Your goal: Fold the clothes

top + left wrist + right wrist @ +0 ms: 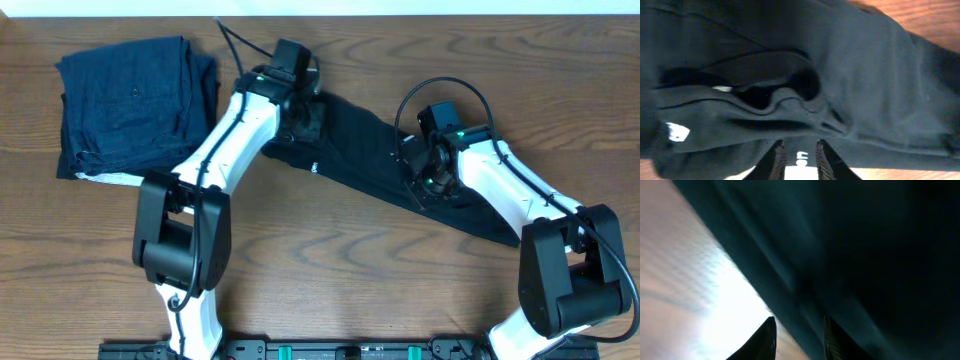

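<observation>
Black T-shirt (365, 150) lies stretched diagonally, upper left to lower right.

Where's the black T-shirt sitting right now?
In the overhead view, the black T-shirt lies in a diagonal band at centre, running from the left tool down past the right tool, to the right of the folded navy pile.

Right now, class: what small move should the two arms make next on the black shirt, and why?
Probably pinch the cloth and draw it apart: the T-shirt lies bunched in a diagonal band, with the left gripper raised above it and right gripper low over it.
</observation>
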`<move>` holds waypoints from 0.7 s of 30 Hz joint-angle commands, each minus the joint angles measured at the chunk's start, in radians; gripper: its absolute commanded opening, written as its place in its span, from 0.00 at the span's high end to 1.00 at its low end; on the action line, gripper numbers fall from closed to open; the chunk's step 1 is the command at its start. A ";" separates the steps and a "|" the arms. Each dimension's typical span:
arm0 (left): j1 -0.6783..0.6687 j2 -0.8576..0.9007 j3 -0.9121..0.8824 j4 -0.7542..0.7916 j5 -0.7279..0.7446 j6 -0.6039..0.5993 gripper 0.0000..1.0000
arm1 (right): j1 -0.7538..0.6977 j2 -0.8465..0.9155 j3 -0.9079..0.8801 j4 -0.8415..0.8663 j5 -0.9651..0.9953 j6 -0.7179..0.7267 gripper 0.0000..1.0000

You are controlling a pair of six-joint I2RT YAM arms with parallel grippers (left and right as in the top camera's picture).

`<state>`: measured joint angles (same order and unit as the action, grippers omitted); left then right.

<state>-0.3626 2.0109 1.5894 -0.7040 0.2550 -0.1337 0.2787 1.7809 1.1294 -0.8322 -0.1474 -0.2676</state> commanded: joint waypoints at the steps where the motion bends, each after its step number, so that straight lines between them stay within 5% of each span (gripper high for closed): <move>1: -0.043 0.025 -0.019 0.017 -0.004 -0.010 0.81 | -0.025 -0.016 0.056 -0.012 -0.075 0.018 0.69; 8: -0.101 0.121 -0.019 0.085 -0.005 -0.081 0.81 | -0.117 -0.016 0.079 -0.066 -0.059 0.070 0.65; 13: -0.103 0.209 -0.019 0.093 -0.005 -0.101 0.81 | -0.174 -0.016 0.079 -0.078 -0.074 0.072 0.53; 21: -0.072 0.283 -0.019 0.182 -0.019 -0.100 0.80 | -0.173 -0.016 0.079 -0.073 -0.074 0.069 0.53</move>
<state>-0.4583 2.2086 1.5913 -0.5369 0.2691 -0.2218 0.1040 1.7809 1.1923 -0.9062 -0.2066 -0.2070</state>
